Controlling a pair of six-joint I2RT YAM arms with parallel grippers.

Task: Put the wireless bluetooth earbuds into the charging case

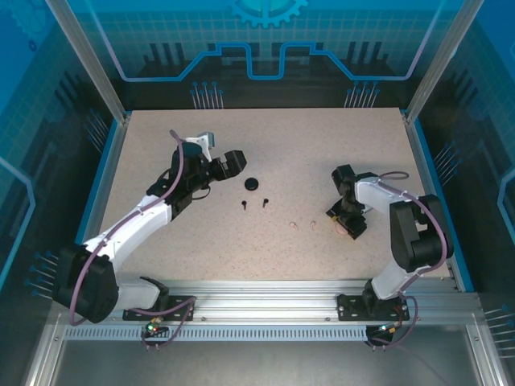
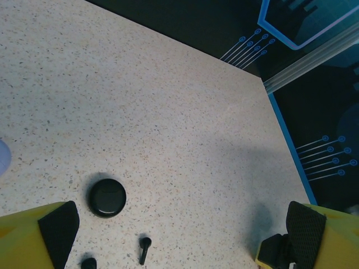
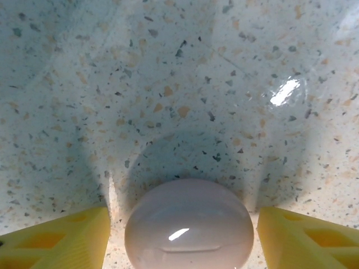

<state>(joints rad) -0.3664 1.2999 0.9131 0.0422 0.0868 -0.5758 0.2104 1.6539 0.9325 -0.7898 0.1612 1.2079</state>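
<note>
- Black earbuds [image 1: 244, 205] loose on the table [image 1: 322, 145], just beside the round black case [image 1: 253, 184]; pale pink earbuds [image 1: 294, 225] further right.
- Right pincer [image 3: 184, 221] partly open astride the pale pink case [image 3: 189, 238], slim gap, not clamped.
- Left pincer [image 2: 182, 238] spread wide, empty, near that black case.
</note>
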